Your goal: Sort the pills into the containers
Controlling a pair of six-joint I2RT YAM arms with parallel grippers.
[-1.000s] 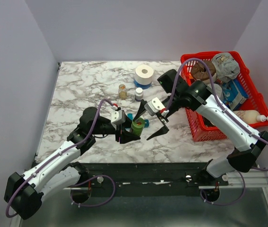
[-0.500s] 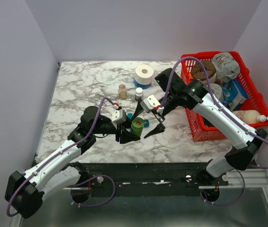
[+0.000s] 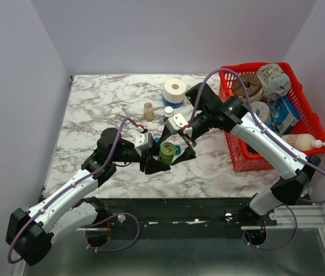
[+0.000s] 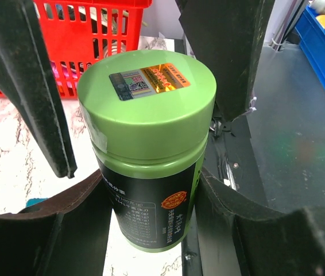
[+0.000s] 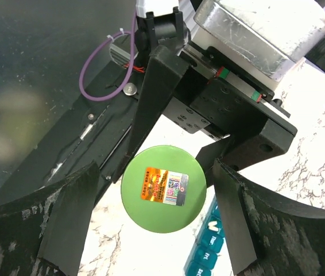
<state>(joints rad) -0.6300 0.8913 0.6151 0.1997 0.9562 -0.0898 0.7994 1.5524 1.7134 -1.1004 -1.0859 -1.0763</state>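
Observation:
A green pill bottle (image 3: 166, 152) with a stickered green cap (image 5: 162, 188) is held upright above the marble table. My left gripper (image 3: 158, 163) is shut on its dark-labelled body (image 4: 145, 190); both fingers (image 4: 65, 230) press its sides. My right gripper (image 3: 173, 148) hangs over the cap, open, one finger (image 5: 70, 224) on each side, apart from the cap. The teal pill organizer (image 5: 211, 247) lies just behind the bottle, mostly hidden. One white pill (image 5: 213, 225) shows in a compartment. In the top view only teal ends (image 3: 177, 150) peek out.
A red mesh basket (image 3: 237, 156) full of goods stands at the right. A white roll (image 3: 175, 89), a small amber bottle (image 3: 149, 109) and a small white bottle (image 3: 168, 113) sit behind the grippers. The table's front edge and a dark rail lie close below.
My right gripper has moved left and down until its fingers straddle the green cap, its jaws narrowing slightly. The left gripper and bottle have not moved.

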